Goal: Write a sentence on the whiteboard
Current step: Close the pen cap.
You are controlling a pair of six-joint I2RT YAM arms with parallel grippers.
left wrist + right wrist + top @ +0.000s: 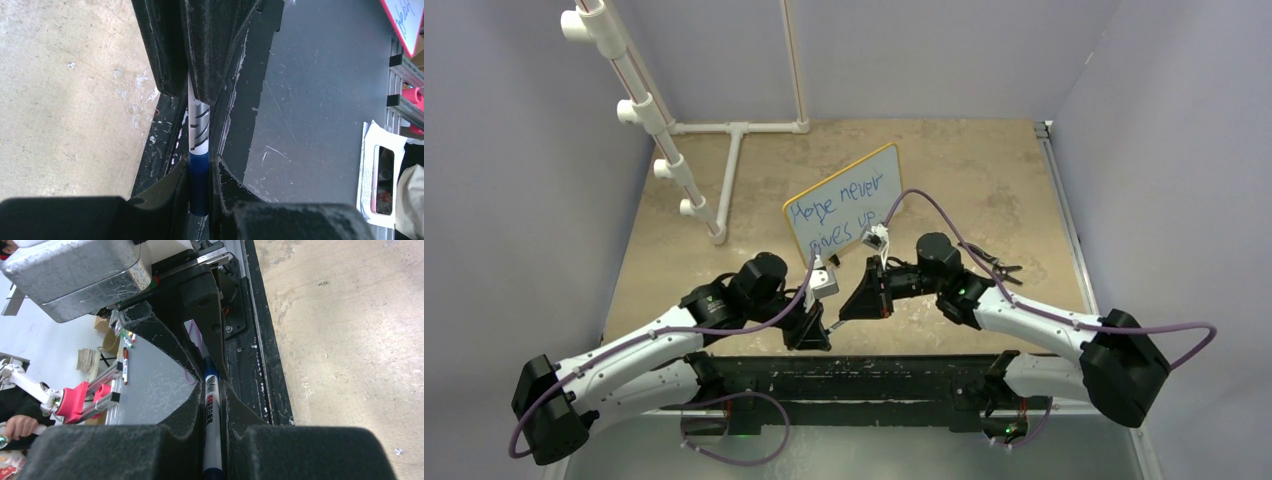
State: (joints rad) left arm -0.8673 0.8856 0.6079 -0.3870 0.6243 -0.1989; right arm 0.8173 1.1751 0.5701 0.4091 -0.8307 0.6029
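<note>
Evidently recapping: left gripper (pixel 200 162) clamps the blue cap (pixel 199 189), right gripper (pixel 212 390) clamps the marker barrel (pixel 212 410); keep both aligned and push straight.

The tan, mottled table (pixel 984 170) carries the whiteboard (pixel 844 205) standing on edge near its middle, a white pipe frame (pixel 736 150) with its T-shaped base flat at the back left, and 1 small dark object (pixel 999 268), unidentifiable, toward the right.
</note>
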